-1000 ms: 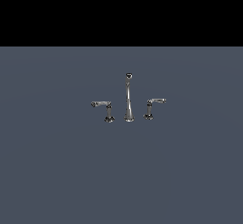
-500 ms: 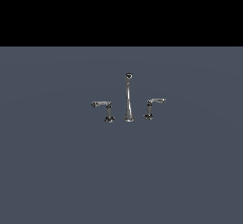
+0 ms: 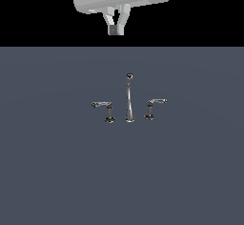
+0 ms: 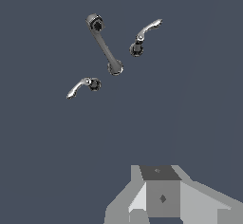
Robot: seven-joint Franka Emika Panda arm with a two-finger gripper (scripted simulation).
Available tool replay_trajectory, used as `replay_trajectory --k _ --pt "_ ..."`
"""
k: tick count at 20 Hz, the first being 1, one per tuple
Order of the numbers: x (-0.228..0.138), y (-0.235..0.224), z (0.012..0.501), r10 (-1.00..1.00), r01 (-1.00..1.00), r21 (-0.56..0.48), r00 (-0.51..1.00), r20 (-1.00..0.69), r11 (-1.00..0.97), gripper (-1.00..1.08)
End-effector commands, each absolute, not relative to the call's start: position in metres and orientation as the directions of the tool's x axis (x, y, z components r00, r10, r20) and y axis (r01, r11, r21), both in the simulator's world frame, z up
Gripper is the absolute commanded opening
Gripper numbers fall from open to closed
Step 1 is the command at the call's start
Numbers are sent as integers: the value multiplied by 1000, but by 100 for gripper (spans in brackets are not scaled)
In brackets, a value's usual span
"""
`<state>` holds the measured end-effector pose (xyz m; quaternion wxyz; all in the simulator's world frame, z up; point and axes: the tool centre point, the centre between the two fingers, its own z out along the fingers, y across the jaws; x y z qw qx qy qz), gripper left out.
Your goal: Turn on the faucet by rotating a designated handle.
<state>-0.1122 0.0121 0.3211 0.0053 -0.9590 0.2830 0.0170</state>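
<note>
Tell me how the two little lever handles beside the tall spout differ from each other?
The two handles are near mirror images, with gently arched levers alike in length and brightness. Their levers point opposite ways, away from the spout. Both are chrome, on short posts with round bases.

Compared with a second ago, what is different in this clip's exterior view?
The gripper has come into view at the top of the exterior view, hanging well above the faucet and touching nothing. Earlier it was out of frame. The spout and both lever handles, including the designated handle, stand as before; nothing has been grasped.
</note>
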Motion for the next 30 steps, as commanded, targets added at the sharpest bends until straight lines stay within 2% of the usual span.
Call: replay_trajectory --k 1,15,30 --pt "-96 9 305 -590 -590 -1 807 -33 -807 -100" --pt "-13 -30 219 -810 -810 2 586 -21 -586 -100" --pt "63 -108 125 -965 -965 4 263 -3 -263 -100"
